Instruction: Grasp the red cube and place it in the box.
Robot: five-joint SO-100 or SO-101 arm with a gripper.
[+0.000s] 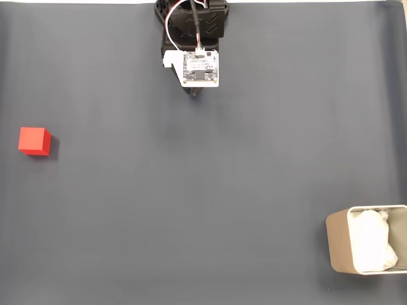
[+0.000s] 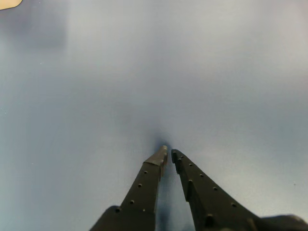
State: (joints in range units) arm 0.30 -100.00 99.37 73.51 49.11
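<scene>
Red cube [image 1: 34, 140], matte, sits near the left edge of the dark grey mat [image 1: 203, 190]. Beige round-cornered box [image 1: 367, 248], white crinkled lining, at the mat's bottom-right corner. Gripper [image 2: 170, 152] at top edge: perforated black fingers pressed nearly together, holding nothing.

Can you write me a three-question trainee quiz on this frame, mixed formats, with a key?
1. True or false: the red cube already lies inside the box.
2. Multiple choice: in the fixed view, the box stands at the
A. top left
B. bottom right
C. centre
3. Short answer: going by the wrist view, is the end effector open or shut, and does it hold anything?

Key
1. False: the cube rests on the dark mat at the left edge, far from the box.
2. B
3. Shut, the fingertips nearly meeting, with nothing between them.
</scene>
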